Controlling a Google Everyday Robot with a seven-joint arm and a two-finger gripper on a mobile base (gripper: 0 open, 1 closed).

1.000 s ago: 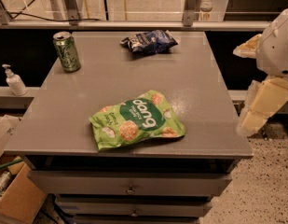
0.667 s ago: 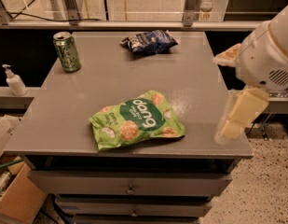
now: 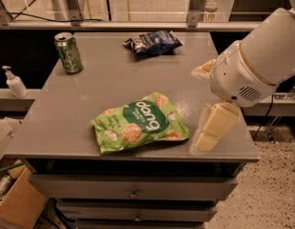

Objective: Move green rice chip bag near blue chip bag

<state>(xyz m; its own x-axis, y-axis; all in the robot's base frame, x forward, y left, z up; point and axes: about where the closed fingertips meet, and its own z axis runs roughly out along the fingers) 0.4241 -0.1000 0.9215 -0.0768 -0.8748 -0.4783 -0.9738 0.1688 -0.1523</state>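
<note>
The green rice chip bag [image 3: 140, 122] lies flat near the table's front edge, its "dang" logo facing up. The blue chip bag [image 3: 152, 42] lies at the back middle of the table, well apart from the green bag. My gripper [image 3: 198, 108] hangs over the table's right side, just right of the green bag and not touching it. Its cream fingers [image 3: 215, 127] are spread apart and hold nothing. The white arm housing [image 3: 259, 63] fills the right of the view.
A green soda can [image 3: 68, 52] stands at the back left of the grey table [image 3: 89, 99]. A soap dispenser [image 3: 14, 82] stands on a ledge to the left. Drawers are under the table front and a cardboard box [image 3: 18, 204] sits at lower left.
My arm and gripper have moved left, from beyond the table's right edge to over its right side, closer to the green bag. The bags and can have not moved.
</note>
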